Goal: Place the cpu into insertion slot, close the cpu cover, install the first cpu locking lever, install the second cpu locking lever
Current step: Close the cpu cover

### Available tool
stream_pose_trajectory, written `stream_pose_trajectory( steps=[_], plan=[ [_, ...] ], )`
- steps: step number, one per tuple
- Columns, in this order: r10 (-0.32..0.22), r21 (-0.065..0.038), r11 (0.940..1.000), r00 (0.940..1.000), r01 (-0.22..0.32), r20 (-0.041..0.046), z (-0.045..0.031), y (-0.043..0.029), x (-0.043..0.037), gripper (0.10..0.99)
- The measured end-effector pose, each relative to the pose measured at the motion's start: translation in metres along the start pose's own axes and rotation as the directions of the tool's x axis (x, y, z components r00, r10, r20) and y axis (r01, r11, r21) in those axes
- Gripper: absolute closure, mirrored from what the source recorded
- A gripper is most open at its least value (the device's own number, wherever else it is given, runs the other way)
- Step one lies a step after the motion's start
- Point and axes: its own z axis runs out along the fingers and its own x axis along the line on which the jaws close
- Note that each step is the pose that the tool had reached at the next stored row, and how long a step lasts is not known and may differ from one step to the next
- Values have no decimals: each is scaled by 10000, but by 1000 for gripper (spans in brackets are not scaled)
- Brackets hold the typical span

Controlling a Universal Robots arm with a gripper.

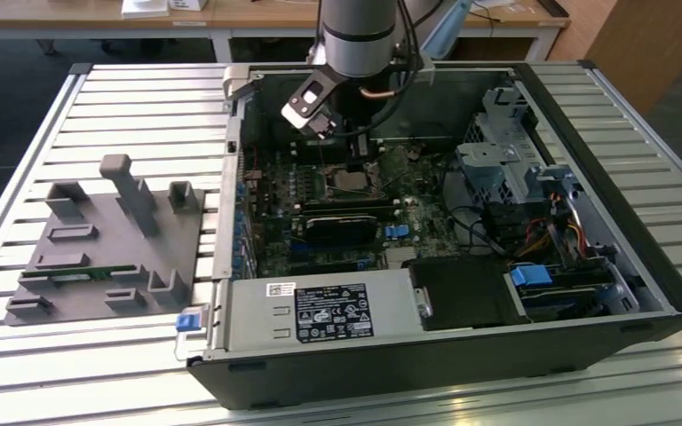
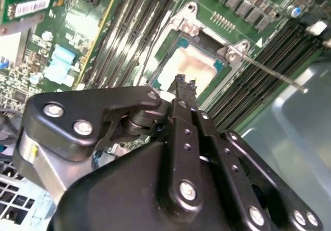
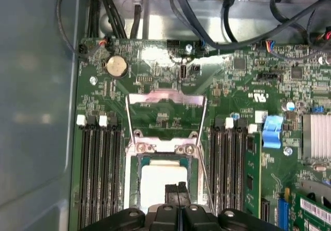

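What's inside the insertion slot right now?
The cpu lies in the insertion slot, pale metal face up. The gripper covers part of it, and the slot floor beneath is hidden.

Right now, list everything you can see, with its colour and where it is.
computer case: one, black, open on the slatted table
fixture: one, grey, on the table at the exterior view's left of the case
power supply: one, grey, at the case's near edge
motherboard: one, green, inside the case
cpu: one, silver-grey, seated in the insertion slot
cpu cover: one, silver, swung open beside the slot
memory slots: several, black, on both sides of the slot
coin battery: one, pale metal, on the board beyond the cover
arm: one, silver-grey, reaching into the case
hand: one, black, shut, over the cpu
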Motion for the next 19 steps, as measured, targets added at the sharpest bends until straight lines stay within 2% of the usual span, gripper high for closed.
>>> stream_pose_trajectory(
  steps=[5, 10, 12, 14, 17, 19],
  plan=[
    [2, 253, 9997, 10000, -2, -3, 7, 121, -2, 980],
    [3, 300, 9995, 10000, -3, -2, -67, 130, -1, 980],
    [2, 309, 9995, 10000, -2, -6, -67, 150, -1, 980],
    [4, 340, 9994, 10000, -4, -3, -64, 207, -2, 980],
    [4, 412, 9991, 10000, -4, -4, -56, 335, -4, 980],
    [3, 433, 9991, 10000, -3, -1, -56, 371, -4, 980]
  ],
)
